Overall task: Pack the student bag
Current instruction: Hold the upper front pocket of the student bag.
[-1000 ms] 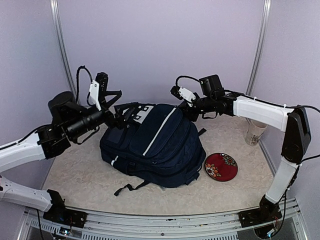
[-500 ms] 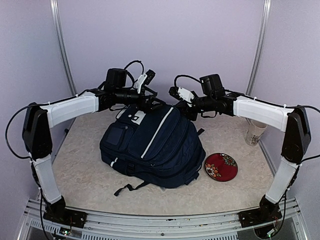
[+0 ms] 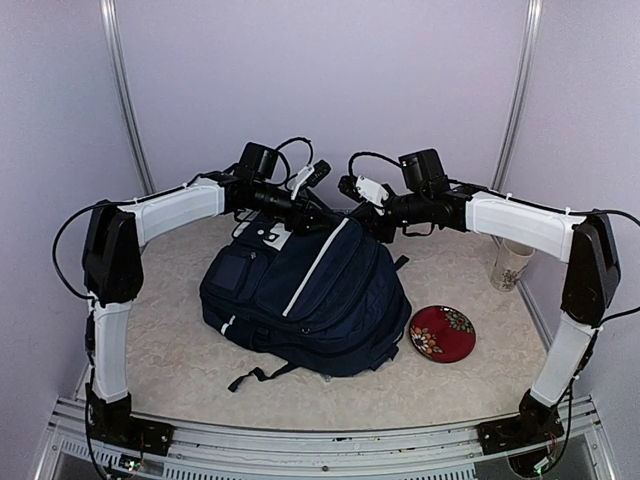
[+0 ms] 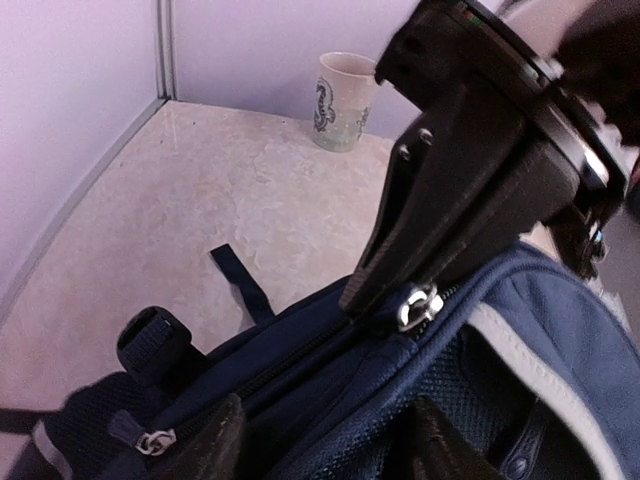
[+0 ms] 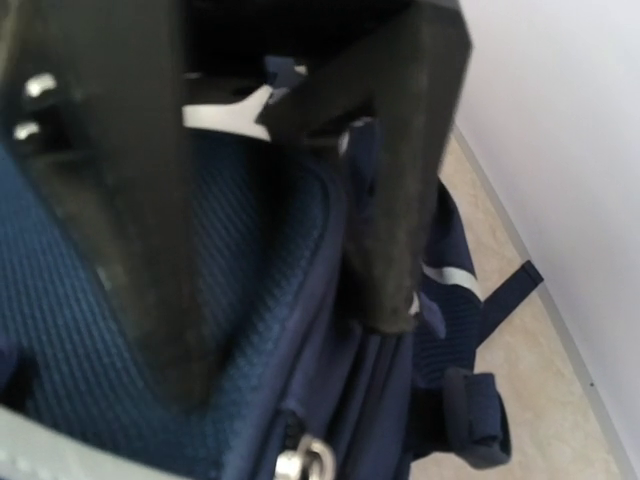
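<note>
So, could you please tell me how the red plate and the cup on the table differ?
The plate is deep red with a flower pattern; the cup is pale with a dark print. The plate lies flat, the cup stands upright. The plate sits close beside the student bag; the cup stands farther off, near the right edge of the table. Both rest on the table, outside the bag.

Top view wide; wrist views close, sharing backpack (image 3: 310,290).
</note>
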`<action>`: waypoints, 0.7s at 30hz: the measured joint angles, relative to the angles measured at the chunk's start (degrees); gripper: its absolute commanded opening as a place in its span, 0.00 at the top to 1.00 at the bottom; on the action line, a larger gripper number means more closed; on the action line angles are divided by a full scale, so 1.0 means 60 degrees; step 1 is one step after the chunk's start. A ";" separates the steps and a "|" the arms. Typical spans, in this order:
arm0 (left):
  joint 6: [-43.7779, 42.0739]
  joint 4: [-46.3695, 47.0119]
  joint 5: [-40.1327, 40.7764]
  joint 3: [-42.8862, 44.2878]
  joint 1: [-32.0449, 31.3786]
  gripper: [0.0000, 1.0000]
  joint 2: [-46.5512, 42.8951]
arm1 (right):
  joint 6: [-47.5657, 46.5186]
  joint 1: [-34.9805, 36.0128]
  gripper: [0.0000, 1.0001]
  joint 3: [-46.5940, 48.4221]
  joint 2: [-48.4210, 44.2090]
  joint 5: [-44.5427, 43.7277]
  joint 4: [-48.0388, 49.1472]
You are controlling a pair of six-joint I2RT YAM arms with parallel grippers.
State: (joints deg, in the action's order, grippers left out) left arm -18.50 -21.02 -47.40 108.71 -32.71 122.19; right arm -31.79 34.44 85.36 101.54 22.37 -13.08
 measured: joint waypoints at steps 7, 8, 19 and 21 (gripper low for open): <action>-0.0678 -0.0055 -0.0342 -0.0153 0.0135 1.00 -0.0168 | 0.0015 -0.0004 1.00 0.0004 0.0018 -0.0135 -0.0291; -0.0736 -0.0076 -0.0270 -0.0229 0.0102 1.00 -0.0244 | 0.0007 -0.0004 1.00 0.0004 0.0018 -0.0168 -0.0328; -0.0572 0.1628 0.1526 -0.2441 -0.0149 1.00 -0.1912 | 0.0036 0.0423 1.00 -0.0477 -0.0627 -0.1166 -0.0215; -0.0419 0.2000 0.1912 -0.3049 -0.0237 1.00 -0.2463 | 0.0091 0.0641 1.00 -0.0736 -0.0984 -0.1457 -0.0146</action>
State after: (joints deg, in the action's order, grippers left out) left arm -21.02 -9.02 -35.92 90.41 -34.13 107.42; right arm -31.24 38.28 80.95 95.64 13.63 -13.96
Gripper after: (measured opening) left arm 0.036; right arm 0.020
